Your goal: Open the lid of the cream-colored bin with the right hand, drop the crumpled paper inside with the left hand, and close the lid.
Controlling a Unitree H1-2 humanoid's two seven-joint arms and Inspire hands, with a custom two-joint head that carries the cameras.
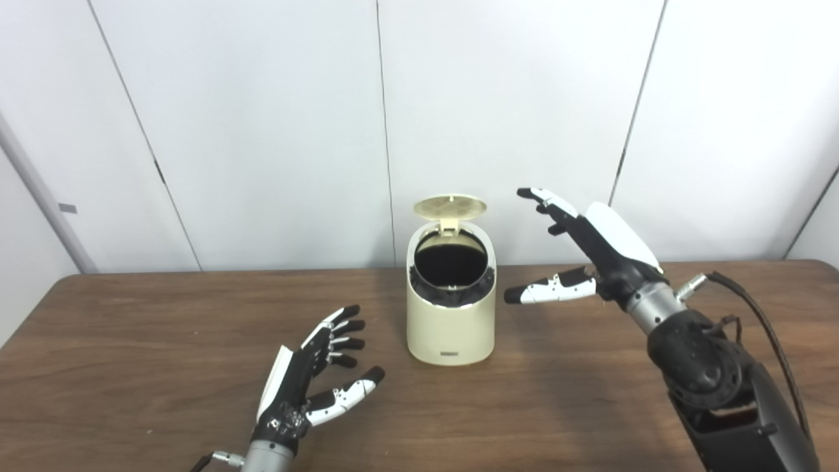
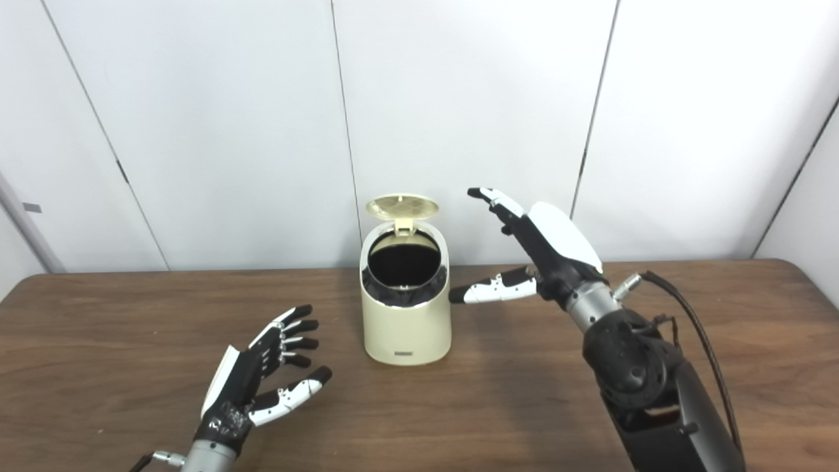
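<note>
On my feed the bin (image 1: 450, 314) stands upright near the middle of the wooden table (image 1: 131, 341), a little toward the far edge and close to the white wall panels (image 1: 262, 131). It is a small, rounded, cream-colored tub with a slanted top and a small dark label low on its front. Its lid (image 1: 450, 206) is flipped up on a hinge at the back, standing nearly level above the opening, and I can see a ribbed grid pattern on its underside. The mouth is a round, dark hole ringed by a black liner; I cannot tell what lies inside, as it is too dark.

My right hand (image 1: 577, 252) is raised to the right of the bin, clear of it, fingers spread and reaching up toward the height of the lid, thumb pointing left at the bin's side without touching. It holds nothing.

My left hand (image 2: 262, 373) sits low over the table in front and to the left of the bin, well apart from it, palm turned inward, fingers loosely curled but parted, thumb out. It too is empty.
</note>
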